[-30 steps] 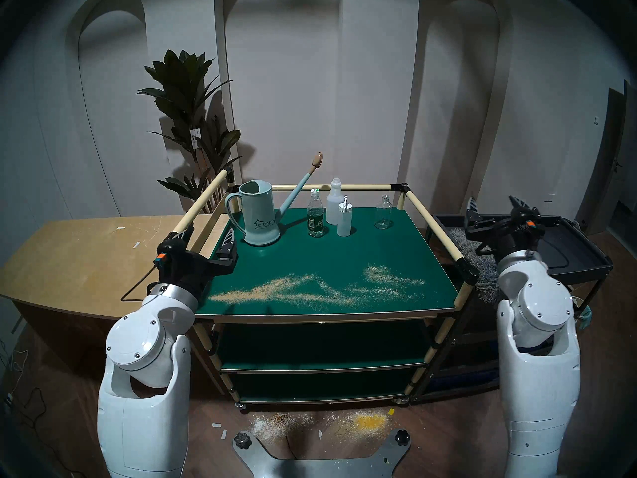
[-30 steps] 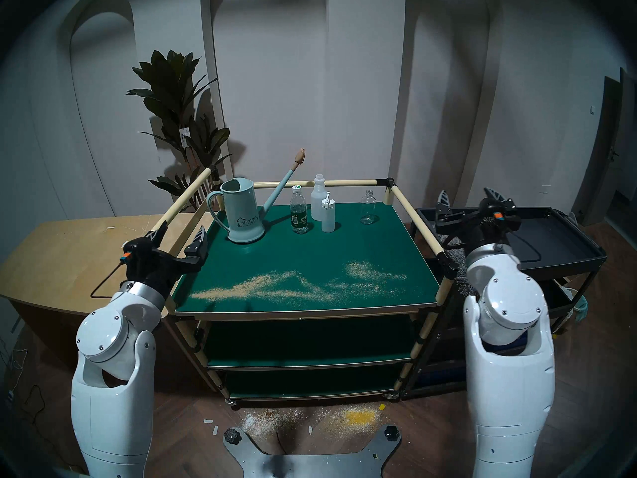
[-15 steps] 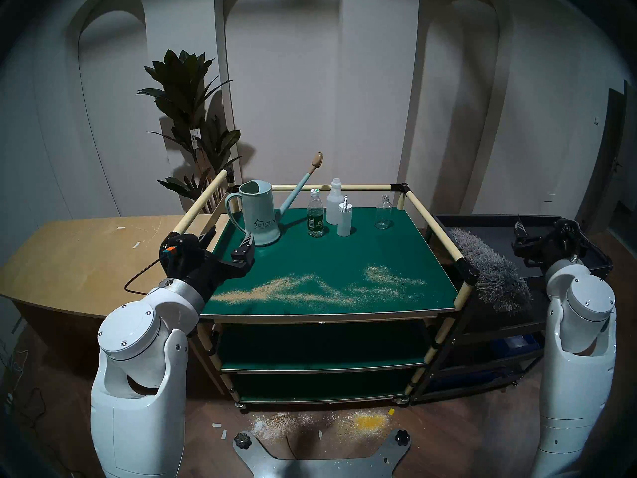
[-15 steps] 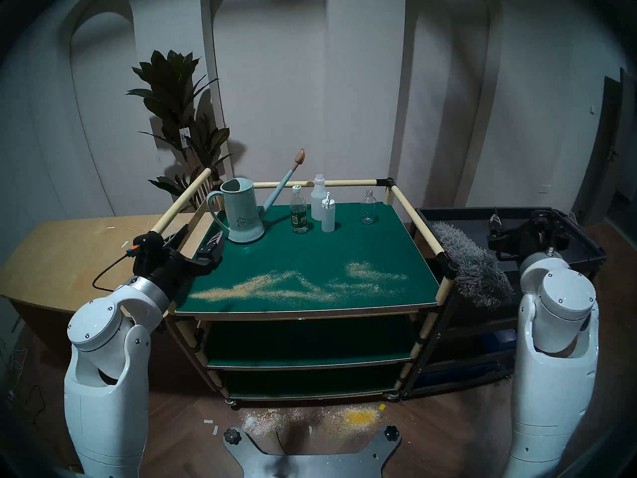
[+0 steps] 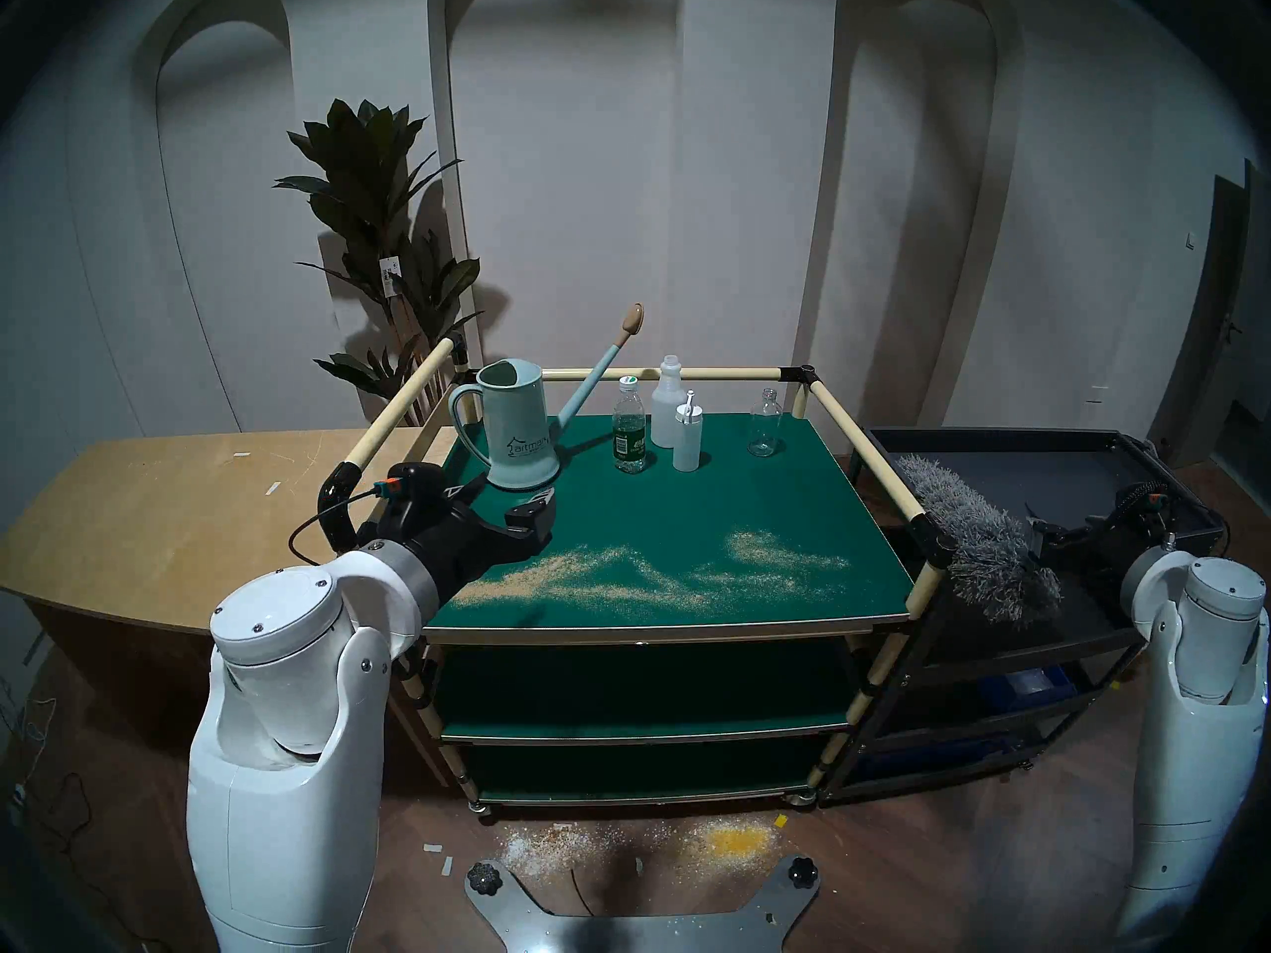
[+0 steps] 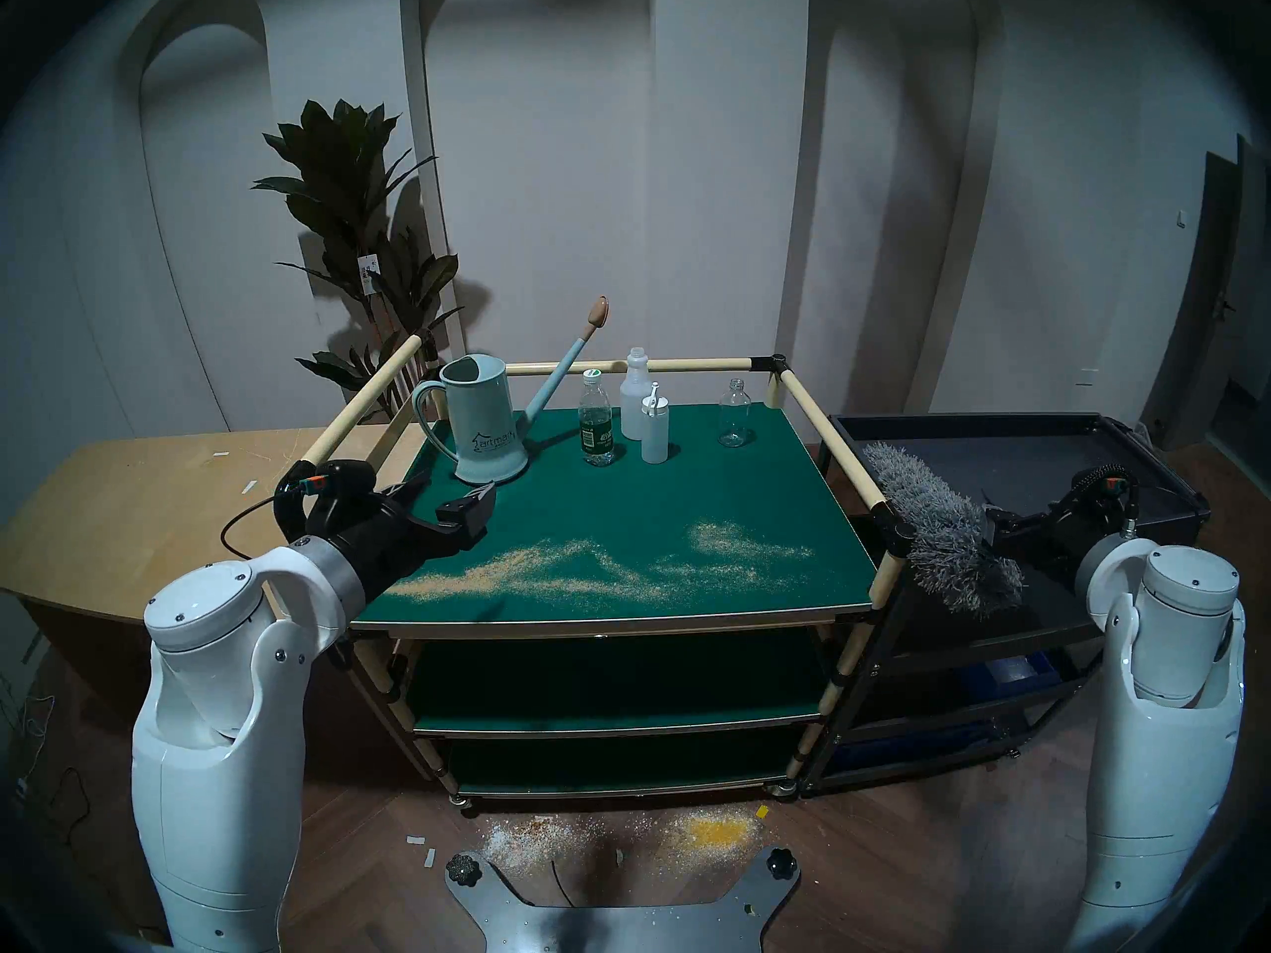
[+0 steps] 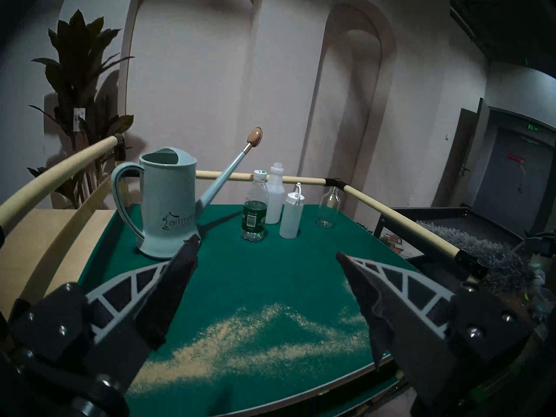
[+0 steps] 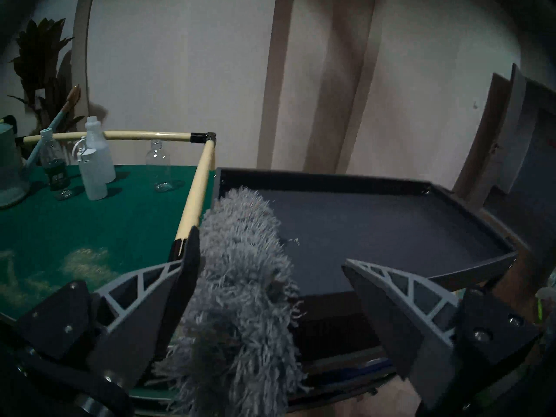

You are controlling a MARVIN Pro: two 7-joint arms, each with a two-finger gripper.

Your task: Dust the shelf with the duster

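Right wrist view: right gripper (image 8: 270, 251), jaws wide, straddles the duster (image 8: 240, 287) at 6 o'clock, seemingly untouched; left gripper (image 7: 267, 251) gapes above the shelf (image 7: 270, 272).

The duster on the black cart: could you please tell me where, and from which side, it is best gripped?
Probably its near end, from above: the duster lies lengthwise away from the robot along the black cart's left edge, beside the shelf's rail. No handle shows; the open right end effector straddles the head.

A pale blue watering can (image 5: 517, 425) stands beside a green-labelled water bottle (image 5: 629, 436), two white bottles (image 5: 677, 422) and a clear glass bottle (image 5: 765, 424). Tan powder (image 5: 619, 573) lies scattered nearby. A leafy plant (image 5: 375, 243) stands behind the wooden bench (image 5: 172, 504).
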